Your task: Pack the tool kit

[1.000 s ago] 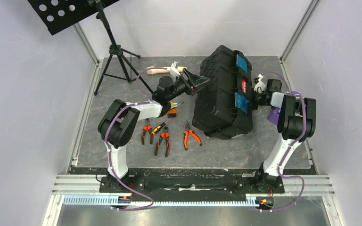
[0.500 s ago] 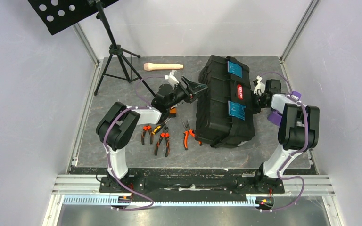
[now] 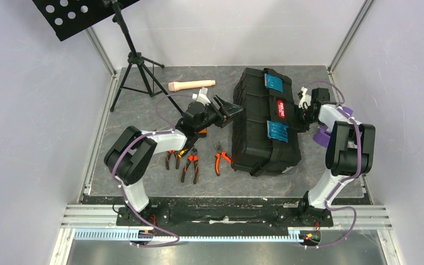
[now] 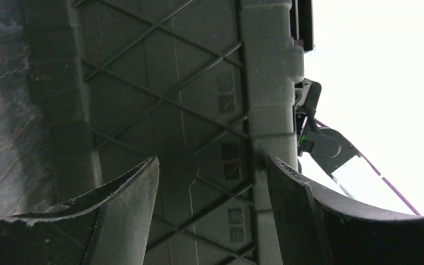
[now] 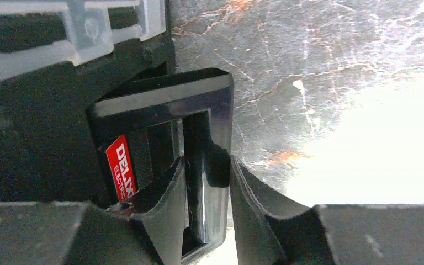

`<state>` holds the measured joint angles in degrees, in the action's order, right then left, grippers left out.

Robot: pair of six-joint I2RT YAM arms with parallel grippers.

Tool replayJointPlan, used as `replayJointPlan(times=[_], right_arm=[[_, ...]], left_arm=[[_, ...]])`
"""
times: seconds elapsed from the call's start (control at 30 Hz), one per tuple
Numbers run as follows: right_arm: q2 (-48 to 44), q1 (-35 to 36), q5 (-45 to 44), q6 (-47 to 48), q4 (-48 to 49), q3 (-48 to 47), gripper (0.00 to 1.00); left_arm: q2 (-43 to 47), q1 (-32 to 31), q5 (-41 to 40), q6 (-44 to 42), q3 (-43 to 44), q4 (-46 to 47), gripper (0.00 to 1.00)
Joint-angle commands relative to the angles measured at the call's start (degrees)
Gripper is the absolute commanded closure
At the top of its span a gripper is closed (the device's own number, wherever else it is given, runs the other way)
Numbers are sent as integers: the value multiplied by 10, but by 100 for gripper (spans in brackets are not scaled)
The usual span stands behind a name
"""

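The black toolbox (image 3: 256, 141) lies at mid-table with its blue latches (image 3: 279, 130) and red-labelled handle (image 3: 282, 107) facing up and right. My right gripper (image 3: 303, 115) is shut on the black handle bar (image 5: 205, 141) beside the red label (image 5: 120, 165). My left gripper (image 3: 230, 109) is open at the box's left side; its ribbed wall (image 4: 165, 88) fills the left wrist view between the fingers (image 4: 212, 168), contact unclear. Orange/black pliers (image 3: 222, 160) and two more pairs (image 3: 190, 165) lie left of the box with a yellow/black screwdriver (image 3: 185, 149).
A beige cylindrical handle (image 3: 191, 84) lies at the back. A black tripod stand (image 3: 138, 69) stands at back left. A purple object (image 3: 322, 136) sits right of the box behind my right arm. Frame rails bound the table.
The toolbox has tipped a little, its latches turning further up. My left gripper came down a little; the right gripper kept hold of the handle.
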<state>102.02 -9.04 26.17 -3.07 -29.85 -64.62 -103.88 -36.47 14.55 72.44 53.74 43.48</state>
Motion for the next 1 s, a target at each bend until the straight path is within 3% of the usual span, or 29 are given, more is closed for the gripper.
replayJointPlan(times=[0.0,0.23,0.4,0.57,0.73,0.97], right_arm=[[-34,15,-16,6,9,-65,64],[-62,13,-75,11,-13,-128,58],[-115,-11,-118,9,-32,-161,52],[-176,-13,-65,-13,-4,-128,45],[-228,-13,25,-66,75,-38,40],[-215,-13,64,-105,150,39,40]], left_arm=[[43,-36,-1,-56,-43,-90,23],[68,-36,-8,-66,-51,-122,21],[154,-35,-70,-183,16,-301,17],[192,-36,-76,-248,97,-425,13],[190,-43,-30,-236,120,-430,13],[142,-74,7,-191,126,-392,14]])
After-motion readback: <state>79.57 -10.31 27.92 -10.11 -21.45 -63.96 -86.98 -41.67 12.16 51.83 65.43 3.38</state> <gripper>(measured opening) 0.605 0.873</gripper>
